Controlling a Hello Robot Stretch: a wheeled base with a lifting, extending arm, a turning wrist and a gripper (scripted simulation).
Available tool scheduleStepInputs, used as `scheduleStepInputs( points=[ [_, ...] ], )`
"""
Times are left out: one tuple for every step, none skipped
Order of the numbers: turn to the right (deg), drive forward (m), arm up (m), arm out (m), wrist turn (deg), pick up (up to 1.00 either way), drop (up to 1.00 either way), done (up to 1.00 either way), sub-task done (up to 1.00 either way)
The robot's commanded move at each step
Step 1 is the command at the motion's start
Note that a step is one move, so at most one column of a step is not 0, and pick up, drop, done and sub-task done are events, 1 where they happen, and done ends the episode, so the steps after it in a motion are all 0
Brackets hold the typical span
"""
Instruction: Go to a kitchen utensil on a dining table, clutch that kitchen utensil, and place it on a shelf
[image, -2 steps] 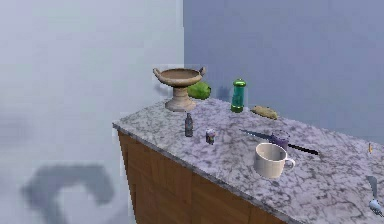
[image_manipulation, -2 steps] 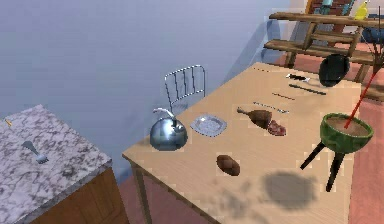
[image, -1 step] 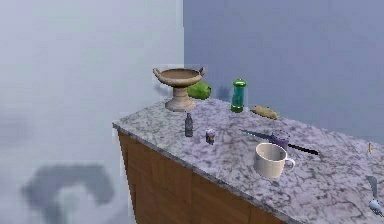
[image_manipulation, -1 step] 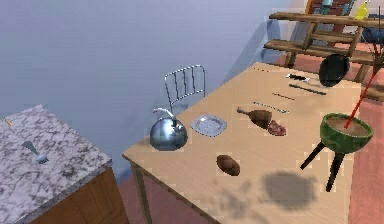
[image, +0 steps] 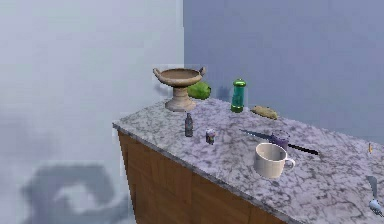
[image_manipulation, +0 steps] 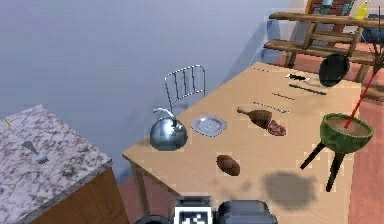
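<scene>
The gripper (image_manipulation: 158, 219) sits at the arm side view's bottom edge; I cannot tell if it holds anything. The brown leg of meat lies farther out on the dining table (image_manipulation: 190, 168), near the plate (image_manipulation: 208, 125).

Two surfaces: one granite counter (image: 150, 128) and one wooden dining table (image_manipulation: 180, 165). The granite one carries one footed bowl (image: 180, 85), one green bottle (image: 238, 96), one white mug (image: 270, 160), one knife (image: 275, 140) and one small dark shaker (image: 189, 125). At the wooden one there are one metal kettle (image_manipulation: 168, 132), one plate (image_manipulation: 208, 125), one dark pan (image_manipulation: 335, 68), one brown lump (image_manipulation: 230, 164) and one wire chair (image_manipulation: 186, 85).
</scene>
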Motion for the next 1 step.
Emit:
scheduleStepInputs(
  points=[
    [0.0,0.0,0.0,0.48,0.0,0.0,0.0,0.0,0.0]
  ],
)
